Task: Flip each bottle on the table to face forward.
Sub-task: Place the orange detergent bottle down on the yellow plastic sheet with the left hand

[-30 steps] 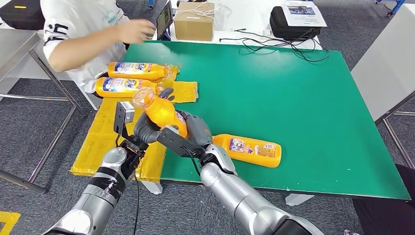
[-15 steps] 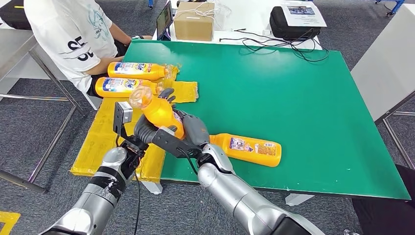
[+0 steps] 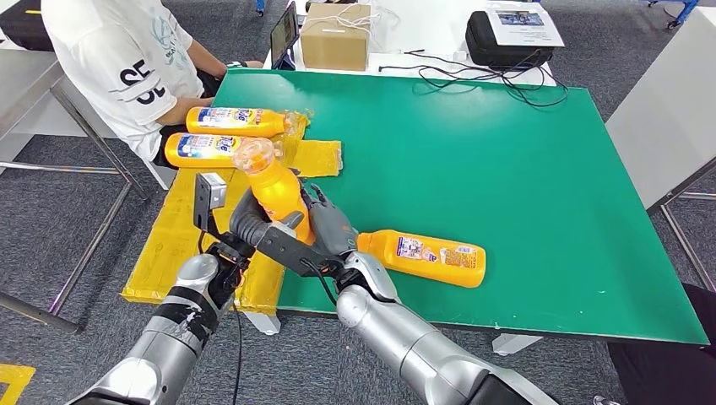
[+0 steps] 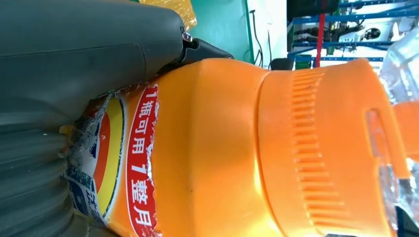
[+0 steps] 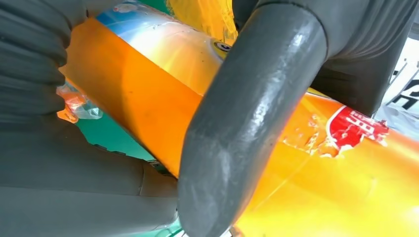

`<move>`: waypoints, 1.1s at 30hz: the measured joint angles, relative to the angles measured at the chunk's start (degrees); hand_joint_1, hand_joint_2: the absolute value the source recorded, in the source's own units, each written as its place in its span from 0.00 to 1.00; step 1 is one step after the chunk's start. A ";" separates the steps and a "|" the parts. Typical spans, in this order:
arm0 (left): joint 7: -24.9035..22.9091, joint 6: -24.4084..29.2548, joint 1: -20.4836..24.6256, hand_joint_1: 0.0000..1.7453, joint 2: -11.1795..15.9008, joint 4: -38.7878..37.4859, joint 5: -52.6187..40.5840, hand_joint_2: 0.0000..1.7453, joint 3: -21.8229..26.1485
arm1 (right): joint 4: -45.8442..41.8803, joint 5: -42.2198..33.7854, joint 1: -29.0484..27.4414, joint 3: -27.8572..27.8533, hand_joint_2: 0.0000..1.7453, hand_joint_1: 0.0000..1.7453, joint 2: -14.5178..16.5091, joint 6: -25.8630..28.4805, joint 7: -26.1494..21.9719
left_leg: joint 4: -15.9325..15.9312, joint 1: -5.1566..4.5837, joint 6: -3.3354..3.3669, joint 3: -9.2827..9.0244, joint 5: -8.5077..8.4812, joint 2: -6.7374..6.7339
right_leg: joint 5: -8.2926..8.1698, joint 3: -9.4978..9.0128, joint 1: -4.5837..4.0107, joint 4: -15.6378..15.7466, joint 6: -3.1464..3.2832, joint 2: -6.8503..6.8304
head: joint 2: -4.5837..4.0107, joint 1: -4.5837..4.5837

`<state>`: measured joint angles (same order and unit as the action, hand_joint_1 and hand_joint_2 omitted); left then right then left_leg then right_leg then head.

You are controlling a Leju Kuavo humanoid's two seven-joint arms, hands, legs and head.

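While my left hand [image 3: 245,221] grips and my right hand [image 3: 325,226] releases the orange plastic bottle [image 3: 279,192], I see it tilted above the green table [image 3: 473,160].

A person in a white printed T-shirt [image 3: 118,67] sits at the green table's far-left corner; a brown cardboard box [image 3: 335,37] stands beyond the far edge, beside an upright dark tablet [image 3: 284,34]; a black zipped case [image 3: 507,42] carries a printed sheet; black cables [image 3: 473,76] trail across the green tabletop [image 3: 507,169]; crinkled yellow plastic sheeting [image 3: 173,236] drapes the near-left side.
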<state>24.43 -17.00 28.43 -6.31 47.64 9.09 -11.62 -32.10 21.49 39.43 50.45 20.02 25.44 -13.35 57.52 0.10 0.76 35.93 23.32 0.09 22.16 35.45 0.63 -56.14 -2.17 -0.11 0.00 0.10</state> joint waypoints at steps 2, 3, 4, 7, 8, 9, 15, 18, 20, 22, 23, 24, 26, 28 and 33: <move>-0.08 1.44 -0.36 1.00 -0.33 0.47 0.54 1.00 0.55 | 0.27 0.04 -0.02 -0.38 1.00 0.00 0.00 0.39 -0.79 | 0.00 0.00 0.00 0.00 0.00 0.00 | 0.00 0.00 0.00 0.00 0.00 0.00 | 0.00 0.00; -0.18 2.17 -0.62 1.00 -0.54 0.86 0.89 1.00 0.85 | 0.42 0.22 -0.03 -0.79 1.00 0.00 -0.01 0.54 -1.28 | 0.00 0.00 0.00 0.00 0.00 0.00 | 0.00 0.00 0.00 0.00 0.00 0.00 | 0.00 0.00; -0.30 2.90 -0.90 1.00 -0.75 1.30 1.23 1.00 1.23 | 0.56 0.57 -0.07 -1.38 1.00 0.00 -0.01 0.63 -1.83 | 0.00 0.00 0.00 0.00 0.00 0.00 | 0.00 0.00 0.00 0.00 0.00 0.00 | 0.00 0.00; -0.61 4.91 -1.70 1.00 -1.30 2.59 2.17 1.00 2.57 | 0.77 2.13 -0.31 -3.92 1.00 0.00 -0.03 0.72 -3.24 | 0.00 0.00 0.00 0.00 0.00 0.00 | 0.00 0.01 0.00 0.00 0.00 0.01 | 0.00 0.00; -0.67 5.49 -1.94 1.00 -1.39 2.93 2.35 1.00 3.05 | 0.78 2.58 -0.41 -4.98 1.00 0.00 -0.04 0.71 -3.59 | 0.00 0.00 0.00 0.00 0.00 0.00 | 0.00 0.01 0.00 0.00 0.00 0.01 | 0.00 -0.01; -0.68 6.12 -2.17 1.00 -1.43 3.24 2.42 1.00 3.50 | 0.78 2.97 -0.52 -6.13 1.00 0.00 -0.06 0.71 -3.90 | 0.00 0.00 0.00 0.00 0.00 0.00 | 0.00 0.02 0.00 0.00 0.00 0.01 | 0.00 -0.01; 0.73 10.57 -2.81 1.00 -1.42 3.83 0.17 1.00 5.65 | 0.46 4.25 -1.66 -12.68 1.00 0.00 -0.37 0.88 -5.40 | 0.00 0.00 0.00 0.00 0.00 0.00 | 0.00 0.02 0.00 0.00 0.00 0.01 | 0.00 -0.01; 1.38 11.87 -2.76 1.00 -1.22 3.75 -0.98 1.00 6.77 | -0.27 4.49 -2.25 -15.19 1.00 0.00 -0.73 1.04 -5.92 | 0.00 0.00 0.00 0.01 0.00 -0.01 | 0.00 0.02 0.00 0.00 0.00 0.01 | 0.00 0.01; 1.90 13.10 -2.50 1.00 -0.88 3.42 -1.89 1.00 7.84 | -1.33 4.72 -2.81 -16.85 1.00 0.00 -1.02 1.44 -6.50 | 0.00 0.00 0.00 0.01 0.00 -0.01 | 0.00 0.02 0.00 0.00 0.00 0.00 | 0.00 0.00; 2.63 14.65 -1.93 1.00 -0.20 2.71 -3.27 1.00 9.18 | -2.85 4.85 -3.56 -18.64 1.00 0.00 -1.49 1.93 -7.07 | 0.00 0.00 0.00 0.00 0.00 -0.01 | 0.00 0.03 0.00 0.00 0.00 0.01 | 0.00 -0.01; 3.17 15.73 -1.56 1.00 0.25 2.23 -4.42 1.00 9.92 | -3.83 4.82 -4.04 -19.63 1.00 0.00 -1.81 2.13 -7.38 | 0.00 0.00 0.00 0.00 0.00 -0.01 | 0.00 0.03 -0.01 0.00 0.00 0.01 | 0.00 -0.01; 3.78 16.99 -1.16 1.00 0.74 1.75 -5.98 1.00 10.68 | -4.98 4.76 -4.62 -20.66 1.00 0.00 -2.17 2.26 -7.73 | 0.00 0.01 0.00 0.00 0.00 -0.01 | 0.00 0.03 -0.01 0.00 0.00 0.01 | 0.00 -0.01; 5.03 20.09 -0.40 1.00 1.84 0.93 -10.52 1.00 12.07 | -7.55 4.56 -5.93 -22.85 1.00 0.00 -2.95 2.38 -8.34 | 0.00 0.01 0.00 0.00 0.00 -0.01 | 0.00 0.04 -0.01 0.00 0.00 0.01 | 0.00 -0.02; 5.87 23.66 0.16 1.00 3.03 0.43 -17.08 1.00 12.75 | -10.19 4.41 -7.30 -24.83 1.00 0.00 -3.72 2.19 -8.73 | 0.00 0.01 0.00 0.00 0.00 -0.01 | 0.00 0.04 -0.01 0.00 0.00 0.00 | 0.00 -0.02; 6.20 29.88 1.18 1.00 5.80 0.21 -36.43 1.00 12.08 | -16.10 5.07 -10.00 -28.32 1.00 0.00 -5.33 0.45 -9.10 | 0.00 0.01 0.00 0.01 0.00 -0.02 | 0.00 0.04 0.00 0.00 0.00 0.01 | 0.00 -0.01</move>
<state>30.62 12.87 29.61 -0.51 47.85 -27.34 0.47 -48.20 26.55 29.43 22.13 14.69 25.88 -22.45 57.53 0.11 0.75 35.94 23.31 0.07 22.16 35.49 0.63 -56.14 -2.17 -0.10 0.00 0.10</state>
